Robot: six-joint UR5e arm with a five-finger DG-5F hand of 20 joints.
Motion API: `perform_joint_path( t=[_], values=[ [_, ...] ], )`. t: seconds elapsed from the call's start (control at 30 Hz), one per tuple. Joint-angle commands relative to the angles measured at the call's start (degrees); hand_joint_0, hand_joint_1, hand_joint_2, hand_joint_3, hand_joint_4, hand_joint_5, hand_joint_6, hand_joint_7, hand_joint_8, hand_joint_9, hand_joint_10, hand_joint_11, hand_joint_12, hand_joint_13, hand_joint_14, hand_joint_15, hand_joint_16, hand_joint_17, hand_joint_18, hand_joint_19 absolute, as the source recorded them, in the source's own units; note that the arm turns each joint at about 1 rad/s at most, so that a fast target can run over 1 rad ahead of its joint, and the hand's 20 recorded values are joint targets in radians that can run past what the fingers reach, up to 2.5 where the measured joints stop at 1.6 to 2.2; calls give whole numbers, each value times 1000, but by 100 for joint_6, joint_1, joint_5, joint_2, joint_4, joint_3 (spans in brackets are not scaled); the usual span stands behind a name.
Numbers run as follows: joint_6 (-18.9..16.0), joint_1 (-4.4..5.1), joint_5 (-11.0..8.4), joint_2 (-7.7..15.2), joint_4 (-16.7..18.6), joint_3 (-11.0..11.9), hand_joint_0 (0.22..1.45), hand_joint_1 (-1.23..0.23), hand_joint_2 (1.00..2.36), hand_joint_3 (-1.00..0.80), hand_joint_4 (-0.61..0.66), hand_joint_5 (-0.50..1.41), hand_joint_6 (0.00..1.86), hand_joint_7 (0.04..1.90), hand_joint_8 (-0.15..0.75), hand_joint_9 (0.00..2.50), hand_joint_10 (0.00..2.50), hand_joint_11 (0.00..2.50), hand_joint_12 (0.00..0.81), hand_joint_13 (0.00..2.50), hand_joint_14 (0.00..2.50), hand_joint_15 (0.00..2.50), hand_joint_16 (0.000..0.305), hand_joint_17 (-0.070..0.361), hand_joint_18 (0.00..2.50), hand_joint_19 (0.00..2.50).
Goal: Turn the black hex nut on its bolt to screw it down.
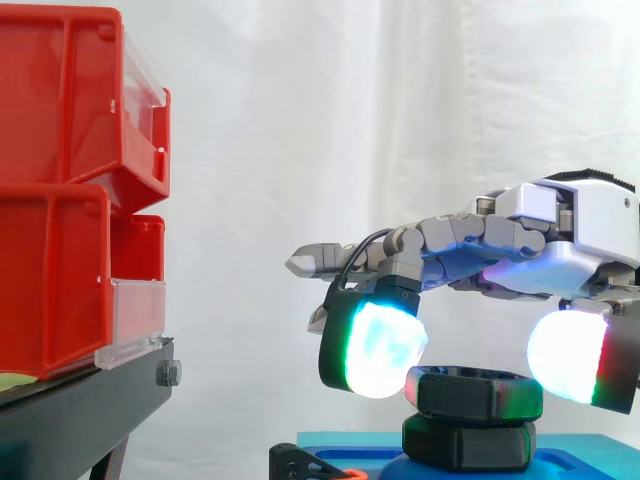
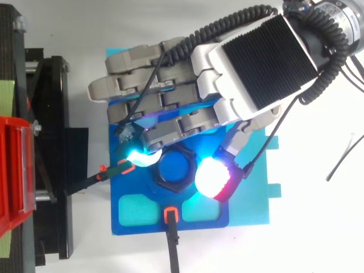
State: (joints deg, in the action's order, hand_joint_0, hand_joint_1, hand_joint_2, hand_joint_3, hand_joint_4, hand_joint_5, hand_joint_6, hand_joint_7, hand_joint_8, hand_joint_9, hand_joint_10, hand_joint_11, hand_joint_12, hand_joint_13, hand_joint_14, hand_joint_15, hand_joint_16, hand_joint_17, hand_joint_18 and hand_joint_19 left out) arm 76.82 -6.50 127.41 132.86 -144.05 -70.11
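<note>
The black hex nut [image 1: 475,392] [image 2: 173,170] sits atop a second black hex piece [image 1: 468,445] on a blue fixture plate [image 2: 136,210]. My hand [image 2: 250,74] [image 1: 560,240] hovers level over it, coming in from the right. One finger curls down so that its glowing pad [image 1: 385,350] lies against the nut's left side. The thumb's glowing pad [image 1: 570,355] [image 2: 211,177] stands at the nut's right side. The other fingers stretch straight out past the nut. Seen from above, the nut's middle [image 2: 173,166] looks blue.
Red bins [image 1: 60,200] stack on a black stand [image 1: 80,410] at the left. Two black clamps with orange tips [image 2: 170,227] [image 2: 108,173] reach onto the blue plate. A lighter cyan sheet [image 2: 250,199] lies beneath it. A thin dark cable [image 2: 341,159] lies at the right.
</note>
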Motion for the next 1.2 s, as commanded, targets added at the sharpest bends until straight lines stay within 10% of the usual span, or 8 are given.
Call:
perform_joint_path(
  t=[0.0, 0.47, 0.87, 1.17],
  values=[
    [0, -35, 55, -6, 9, -3, 499, -439, 1000, -500, 269, -110, 500, 1146, 315, 490, 5, 208, 372, 166, 0, 0, 51, 114, 51, 107],
    [-9, -229, 284, 223, 132, 6, 501, -439, 1000, -500, 272, -110, 500, 1146, 314, 491, 5, 207, 370, 167, 0, 0, 50, 113, 54, 108],
    [-422, -238, 759, 240, 123, 568, 502, -440, 1000, -500, 268, -111, 501, 1143, 315, 491, 5, 208, 370, 165, 0, 0, 50, 112, 54, 104],
    [-422, -194, 750, 231, 202, 577, 500, -439, 1000, -500, 270, -111, 500, 1140, 315, 486, 7, 200, 369, 164, 0, 0, 50, 112, 45, 110]
  ],
)
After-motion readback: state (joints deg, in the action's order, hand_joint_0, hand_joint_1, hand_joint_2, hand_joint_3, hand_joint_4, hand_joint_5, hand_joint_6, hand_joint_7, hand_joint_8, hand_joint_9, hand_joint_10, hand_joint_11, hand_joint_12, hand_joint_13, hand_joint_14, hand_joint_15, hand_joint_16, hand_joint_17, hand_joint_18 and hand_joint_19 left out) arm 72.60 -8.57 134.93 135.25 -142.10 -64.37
